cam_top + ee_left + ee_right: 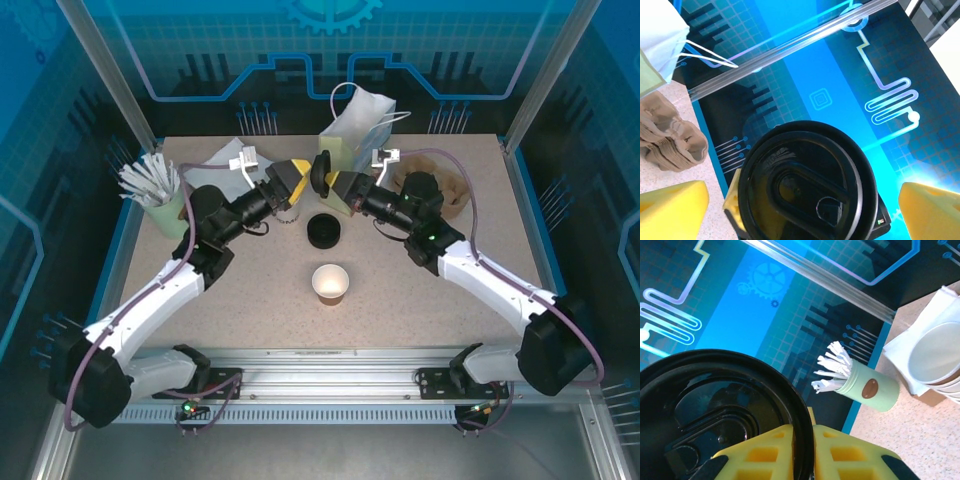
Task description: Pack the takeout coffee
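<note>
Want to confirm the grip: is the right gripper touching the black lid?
Touching. The right wrist view shows the right gripper with both yellow fingers pinching the black lid by its rim.

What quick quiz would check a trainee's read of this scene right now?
1. True or false: the right end effector is shut on the rim of the black lid.
2. What holds the white stirrers? A) the green cup B) a paper bag C) a cardboard carrier
3. Fill in: the paper cup in mid-table stands ___ a lid.
Key: 1 true; 2 A; 3 without.
</note>
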Robot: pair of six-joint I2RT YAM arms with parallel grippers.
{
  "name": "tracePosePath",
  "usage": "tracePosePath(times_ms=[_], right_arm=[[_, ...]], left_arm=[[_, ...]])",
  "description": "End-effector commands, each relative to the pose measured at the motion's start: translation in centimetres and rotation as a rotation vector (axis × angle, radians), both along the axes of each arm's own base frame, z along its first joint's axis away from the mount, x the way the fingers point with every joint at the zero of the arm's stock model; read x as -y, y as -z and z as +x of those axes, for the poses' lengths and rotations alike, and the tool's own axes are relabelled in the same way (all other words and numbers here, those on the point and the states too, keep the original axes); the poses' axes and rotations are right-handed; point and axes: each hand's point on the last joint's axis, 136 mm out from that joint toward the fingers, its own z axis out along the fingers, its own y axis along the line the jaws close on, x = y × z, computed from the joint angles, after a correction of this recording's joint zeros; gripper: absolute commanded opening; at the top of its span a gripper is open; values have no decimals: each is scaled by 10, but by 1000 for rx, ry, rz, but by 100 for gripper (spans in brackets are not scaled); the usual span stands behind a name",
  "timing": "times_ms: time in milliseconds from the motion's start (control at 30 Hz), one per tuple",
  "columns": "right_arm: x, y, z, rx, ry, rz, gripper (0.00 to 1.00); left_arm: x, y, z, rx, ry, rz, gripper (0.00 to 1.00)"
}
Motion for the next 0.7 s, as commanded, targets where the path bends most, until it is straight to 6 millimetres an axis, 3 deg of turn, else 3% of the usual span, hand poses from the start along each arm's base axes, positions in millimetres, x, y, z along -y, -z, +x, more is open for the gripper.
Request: tracePosePath(times_ms=[0,667], right_arm=[[-6,-13,-7,29,-41,62,16],[-13,-16,-6,30,-65,85,16]], left_arm=[[6,-26,-7,59,53,-52,99],[18,-24,-4,33,105,-111,90]])
